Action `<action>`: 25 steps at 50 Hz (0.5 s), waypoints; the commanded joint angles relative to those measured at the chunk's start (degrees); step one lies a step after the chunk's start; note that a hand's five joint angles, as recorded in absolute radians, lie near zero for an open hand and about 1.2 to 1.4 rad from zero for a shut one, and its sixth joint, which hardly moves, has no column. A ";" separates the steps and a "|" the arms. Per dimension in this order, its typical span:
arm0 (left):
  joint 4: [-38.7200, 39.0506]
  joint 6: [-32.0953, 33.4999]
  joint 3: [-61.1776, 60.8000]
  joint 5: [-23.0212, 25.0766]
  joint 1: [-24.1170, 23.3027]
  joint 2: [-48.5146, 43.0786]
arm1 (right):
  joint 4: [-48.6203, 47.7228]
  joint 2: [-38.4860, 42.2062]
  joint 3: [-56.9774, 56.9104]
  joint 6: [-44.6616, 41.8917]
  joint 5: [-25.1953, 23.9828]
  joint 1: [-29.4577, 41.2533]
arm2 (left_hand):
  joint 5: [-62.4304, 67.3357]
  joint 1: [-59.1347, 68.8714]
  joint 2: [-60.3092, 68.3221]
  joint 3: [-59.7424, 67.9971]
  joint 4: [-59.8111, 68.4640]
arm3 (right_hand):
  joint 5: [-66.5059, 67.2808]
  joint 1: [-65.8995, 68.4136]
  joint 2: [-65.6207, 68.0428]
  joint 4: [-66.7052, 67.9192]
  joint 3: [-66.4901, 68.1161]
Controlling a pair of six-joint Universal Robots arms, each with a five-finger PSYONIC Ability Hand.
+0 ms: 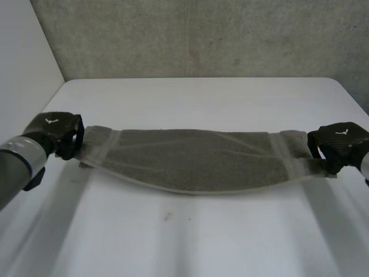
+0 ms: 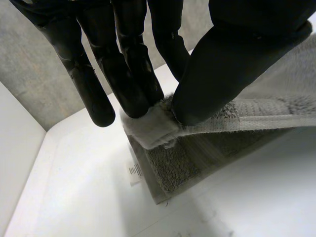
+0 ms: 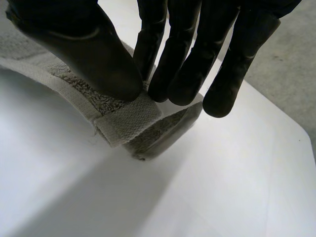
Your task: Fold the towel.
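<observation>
Towel [image 1: 190, 158] hangs pinched between left robot hand [image 1: 57, 130] and right robot hand [image 1: 340, 141].

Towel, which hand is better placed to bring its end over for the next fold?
Neither clearly. The left hand pinches the towel at its left-end corner, the right hand at its right-end corner, each between thumb and fingers; the edge sags between them. Probably both move together.

Head high; wrists close; common towel [image 1: 190, 161]
</observation>
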 commanded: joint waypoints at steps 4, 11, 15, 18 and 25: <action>-11.95 -1.05 6.42 -0.17 -0.11 14.14 | 13.77 -8.65 -10.38 -2.09 0.30 0.01 | 11.07 11.18 10.26 10.32 10.27 | 3.32 3.89 4.19 3.01 3.35; -20.58 -2.81 10.65 -0.17 -0.02 19.26 | 22.45 -13.75 -18.19 -2.88 0.47 0.10 | 11.07 11.18 10.26 10.32 10.27 | 3.32 3.89 4.19 3.01 3.35; -24.36 -2.64 10.39 -0.25 -0.10 18.74 | 25.64 -13.40 -18.91 -4.64 0.47 0.18 | 11.07 11.18 10.26 10.32 10.27 | 3.32 3.89 4.19 3.01 3.35; -24.63 -2.64 9.51 -0.34 -0.19 16.99 | 27.30 -11.48 -17.51 -8.05 0.65 0.27 | 11.07 11.18 10.26 10.32 10.27 | 3.32 3.89 4.19 3.01 3.35; -23.92 -2.73 7.93 0.27 -0.19 10.03 | 27.22 -4.00 -14.34 -12.20 0.91 0.71 | 11.07 11.18 10.26 10.32 10.27 | 3.32 3.89 4.19 3.01 3.35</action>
